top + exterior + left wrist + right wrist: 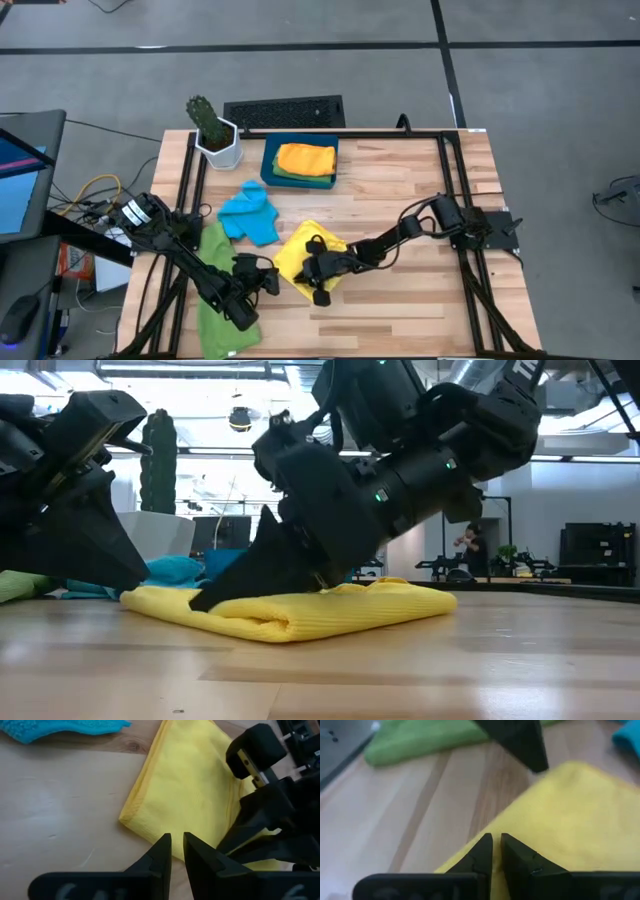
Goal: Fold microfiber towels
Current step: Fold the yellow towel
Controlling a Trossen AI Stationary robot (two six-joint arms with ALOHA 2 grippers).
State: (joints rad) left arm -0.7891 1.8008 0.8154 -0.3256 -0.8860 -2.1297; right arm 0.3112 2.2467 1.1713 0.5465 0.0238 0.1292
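You are working on a pale wooden surface (400, 190) framed by dark rails, with a grey floor around it. The yellow towel (305, 255) is lying near the front middle, already doubled over so a thick folded edge is facing the low camera; I judge it is partway through its fold. The right pincer (318, 272) is pressing down on its front part with fingers nearly together, probably pinning the layers so they are not springing back. In its wrist view yellow cloth is showing between the tips. The left pincer (268, 283) is hovering just beside the towel's near corner, fingers a narrow slit apart and gripping nothing, likely waiting for a fresh hold on the edge.

Farther out, the sky-blue towel (250, 215) is sitting crumpled just behind, and a green towel (220, 300) is sprawling under the left arm, both unfolded. The orange towel (306, 158) is resting folded on a second green one in the teal tray (270, 160), seemingly the finished stack. A potted cactus (212, 130) is standing at the back corner.
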